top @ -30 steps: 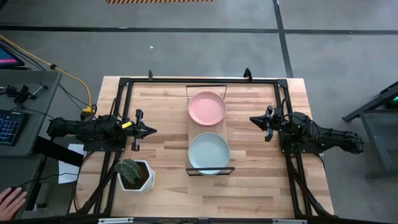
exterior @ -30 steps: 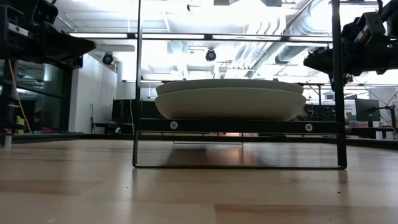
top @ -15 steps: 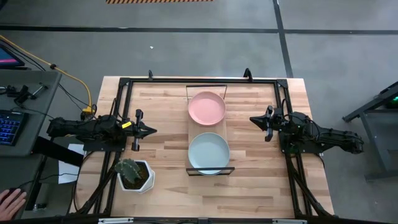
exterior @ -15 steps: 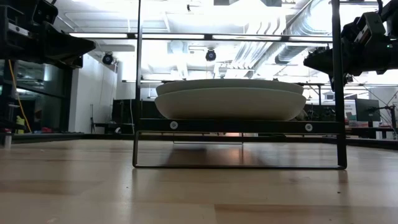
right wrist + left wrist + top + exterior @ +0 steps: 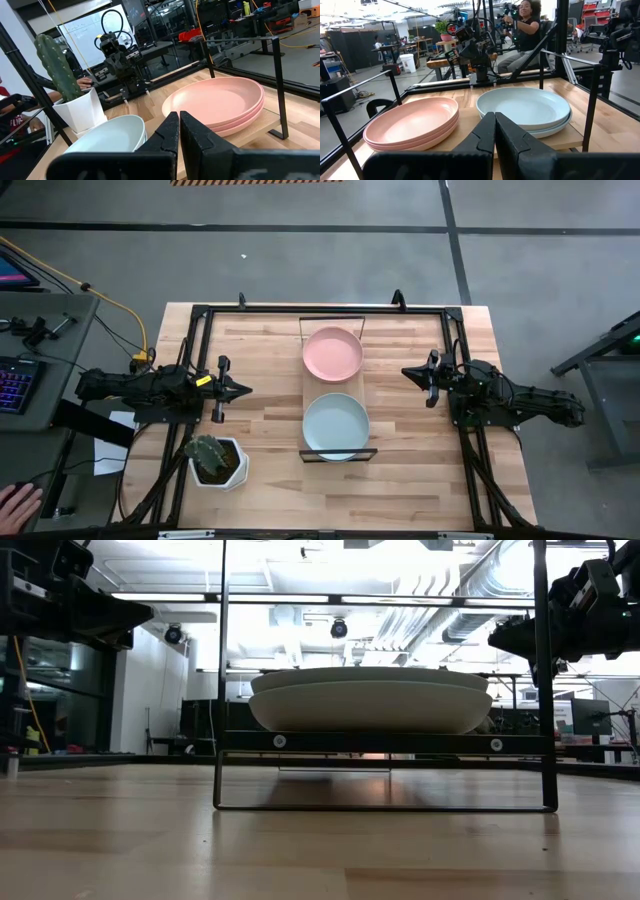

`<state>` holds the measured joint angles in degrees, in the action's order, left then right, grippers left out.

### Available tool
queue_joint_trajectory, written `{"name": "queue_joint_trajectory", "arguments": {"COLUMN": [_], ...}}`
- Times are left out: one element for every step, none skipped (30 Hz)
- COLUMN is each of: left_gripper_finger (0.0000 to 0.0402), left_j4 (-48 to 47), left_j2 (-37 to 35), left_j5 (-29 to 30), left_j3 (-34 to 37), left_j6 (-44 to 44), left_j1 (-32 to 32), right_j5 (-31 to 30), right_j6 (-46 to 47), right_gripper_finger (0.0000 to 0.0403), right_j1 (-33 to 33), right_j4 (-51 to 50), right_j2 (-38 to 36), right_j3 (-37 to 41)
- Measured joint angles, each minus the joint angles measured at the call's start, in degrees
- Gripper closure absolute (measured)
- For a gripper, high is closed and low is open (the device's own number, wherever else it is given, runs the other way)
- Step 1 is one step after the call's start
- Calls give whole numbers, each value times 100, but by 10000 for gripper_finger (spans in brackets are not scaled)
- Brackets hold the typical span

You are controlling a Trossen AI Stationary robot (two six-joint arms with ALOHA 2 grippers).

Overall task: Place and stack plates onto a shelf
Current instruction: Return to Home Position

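Overhead, two plates (image 5: 333, 352); from the wrists, stacked rims (image 5: 420, 143) beneath each.

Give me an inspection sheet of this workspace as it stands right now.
Surface: wooden tabletop, black-framed.
Job's things: pink plates stacked on the shelf's far end, pale blue plates on its near end.
Clutter: cactus pot by the left tool.
Tools: left tool and right tool shut, empty, either side of the shelf.
Cables: yellow cable left of the table.
Surroundings: keyboard, a person's hand at left.
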<state>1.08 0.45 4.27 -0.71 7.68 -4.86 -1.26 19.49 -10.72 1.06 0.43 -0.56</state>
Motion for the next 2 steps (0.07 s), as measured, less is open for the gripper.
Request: {"name": "queue_joint_trajectory", "arguments": {"left_gripper_finger": [401,401], "left_j4": [0,2], "left_j2": [0,0], "left_j5": [0,-2], "left_j3": [0,0], "left_j6": [0,0], "left_j1": [0,0], "right_j5": [0,-1], "right_j6": [-1,-1], "right_gripper_finger": [403,403], "right_j1": [-1,0], "right_j4": [0,0], "right_j2": [1,0], "right_j3": [0,0]}}
